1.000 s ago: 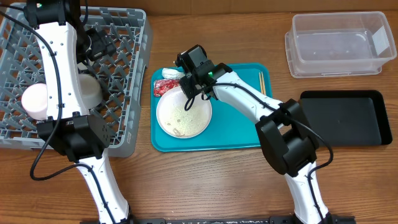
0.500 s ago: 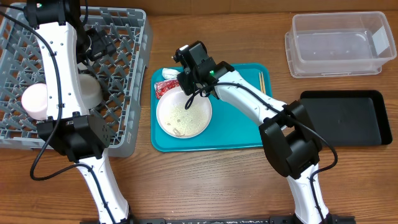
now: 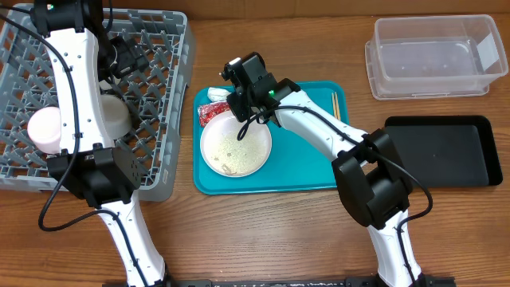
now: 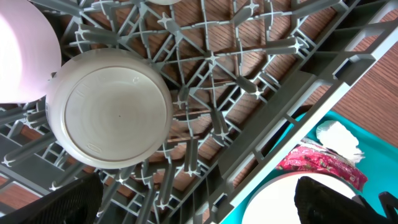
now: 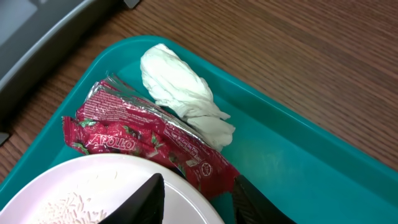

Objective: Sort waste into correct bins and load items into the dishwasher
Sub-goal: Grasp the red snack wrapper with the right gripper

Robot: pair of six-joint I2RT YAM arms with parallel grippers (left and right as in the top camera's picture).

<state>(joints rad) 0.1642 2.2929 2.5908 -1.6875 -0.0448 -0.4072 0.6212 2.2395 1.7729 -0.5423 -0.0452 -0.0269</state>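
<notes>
A round white plate (image 3: 235,147) with rice scraps (image 5: 68,205) lies on the teal tray (image 3: 311,159). Behind it on the tray lie the red wrapper (image 5: 137,140) and the crumpled white tissue (image 5: 180,87). My right gripper (image 5: 199,199) is open and straddles the plate's far rim: one finger over the plate, the other over the tray, with the wrapper's corner between them. Wooden chopsticks (image 3: 335,105) lie at the tray's right edge. My left gripper (image 4: 202,202) hangs wide open over the grey dish rack (image 3: 159,72), holding nothing. In the rack sit an upturned white bowl (image 4: 112,115) and a pink bowl (image 4: 22,56).
A clear plastic tub (image 3: 434,56) stands at the back right. A shallow black tray (image 3: 442,151) lies in front of it. The left arm's white links cross over the dish rack. Bare wooden table runs along the front.
My right gripper has risen slightly. The left arm has not moved.
</notes>
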